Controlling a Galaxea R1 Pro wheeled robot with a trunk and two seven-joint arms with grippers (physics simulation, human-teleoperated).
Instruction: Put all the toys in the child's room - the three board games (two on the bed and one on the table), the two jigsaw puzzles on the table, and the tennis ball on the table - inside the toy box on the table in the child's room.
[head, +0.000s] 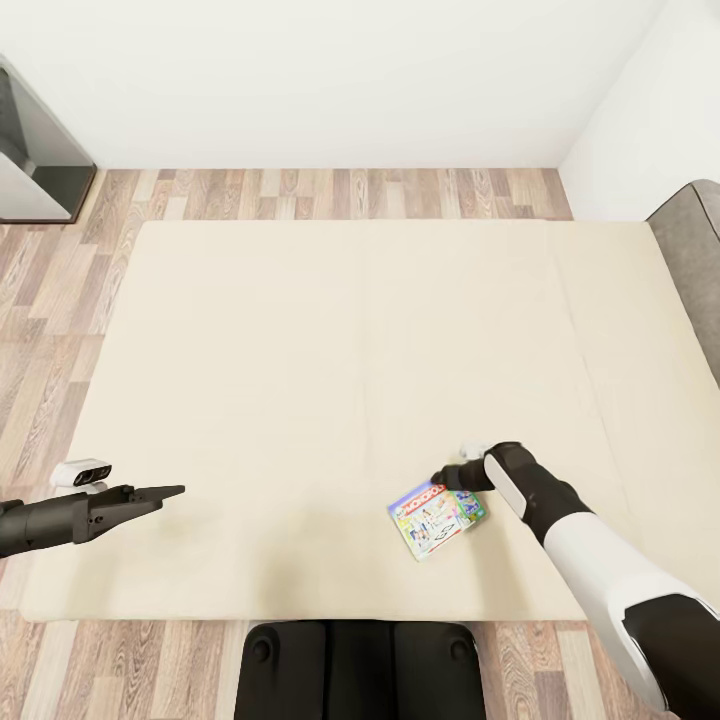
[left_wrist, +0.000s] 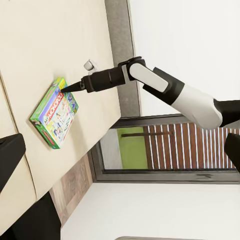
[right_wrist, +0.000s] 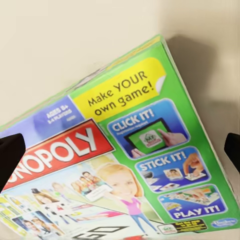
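Just Monopoly box (head: 437, 520) on bed (head: 300, 350).

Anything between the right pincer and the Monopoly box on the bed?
Nothing visible. The right pincer sits at the edge of the Monopoly box, which lies alone on bare mattress; its fingertips flank the lid with open space between.

board game lid (right_wrist: 125, 165): "monopoly", "make your own game!", "click it!", "stick it!", "play it!", "ages 8+"
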